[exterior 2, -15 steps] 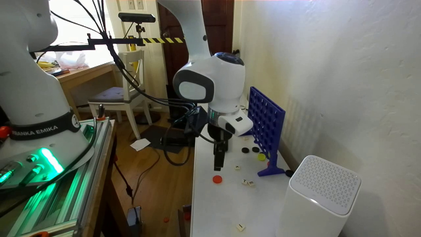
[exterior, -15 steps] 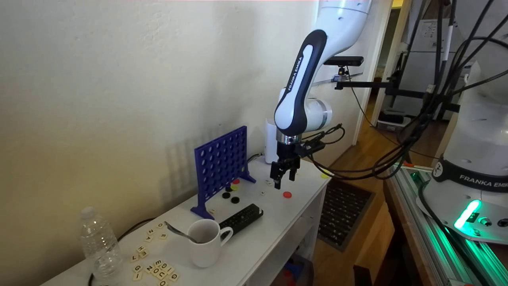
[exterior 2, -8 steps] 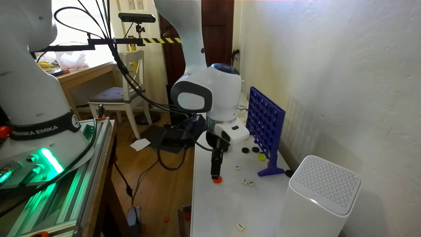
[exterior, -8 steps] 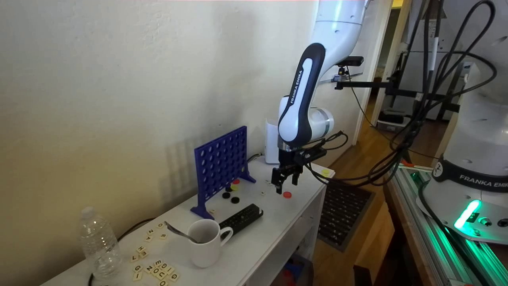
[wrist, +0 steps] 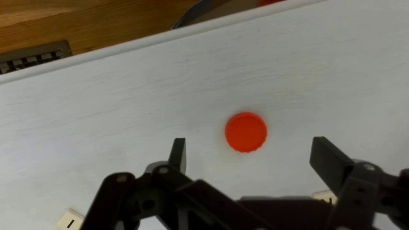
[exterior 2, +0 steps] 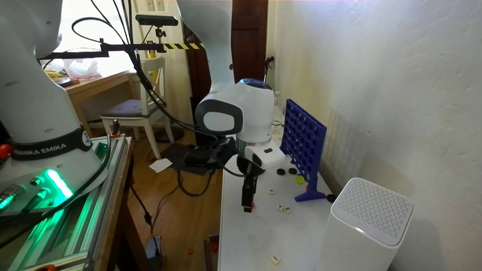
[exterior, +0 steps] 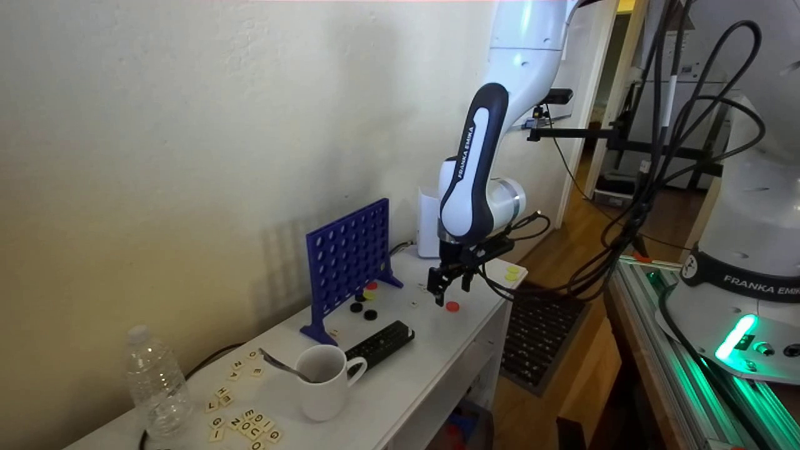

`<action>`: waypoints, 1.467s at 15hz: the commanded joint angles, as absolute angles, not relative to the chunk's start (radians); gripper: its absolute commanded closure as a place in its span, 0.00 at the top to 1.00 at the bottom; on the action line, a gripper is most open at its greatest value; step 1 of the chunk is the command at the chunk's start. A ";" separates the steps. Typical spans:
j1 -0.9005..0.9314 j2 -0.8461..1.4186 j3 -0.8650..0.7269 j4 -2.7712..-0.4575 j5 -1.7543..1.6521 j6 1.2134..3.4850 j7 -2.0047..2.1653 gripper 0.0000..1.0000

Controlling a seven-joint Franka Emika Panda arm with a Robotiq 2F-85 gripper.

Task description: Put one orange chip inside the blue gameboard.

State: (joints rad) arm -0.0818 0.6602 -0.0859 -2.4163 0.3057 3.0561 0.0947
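Note:
A round orange chip [wrist: 246, 132] lies flat on the white table, slightly left of the midline between my fingertips in the wrist view. My gripper [wrist: 249, 139] hangs low over it, jaws wide apart with nothing held. In an exterior view the gripper [exterior: 453, 294] is just above and beside the chip [exterior: 452, 307]; the gripper [exterior 2: 247, 209] covers most of the chip [exterior 2: 253, 206] in an exterior view. The blue gameboard [exterior: 347, 253] stands upright near the wall, apart from the gripper. A similar red-orange chip [exterior: 372, 285] lies by the board's foot.
Black chips [exterior: 370, 315] and a yellow chip [exterior 2: 299, 179] lie by the board. A remote [exterior: 381, 345], a white mug [exterior: 322, 390] with a spoon and a bottle [exterior: 159, 387] stand farther along. Letter tiles [exterior 2: 280, 207] are scattered about. A white box [exterior 2: 371, 222] stands near the wall.
The arm has come down, bringing the gripper lower over the orange chip, which it now hides more in an exterior view. The jaws have stayed apart. Chip and gameboard have not moved.

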 commanded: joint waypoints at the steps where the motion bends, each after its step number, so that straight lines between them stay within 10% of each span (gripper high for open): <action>1: -0.049 0.692 -0.112 -2.398 0.272 3.092 0.153 1.00; 14: -0.087 0.703 -0.063 -2.391 0.280 3.106 0.155 0.65; 21: -0.094 0.720 -0.065 -2.388 0.279 3.114 0.156 0.72; 22: -0.096 0.721 -0.064 -2.388 0.280 3.114 0.155 0.55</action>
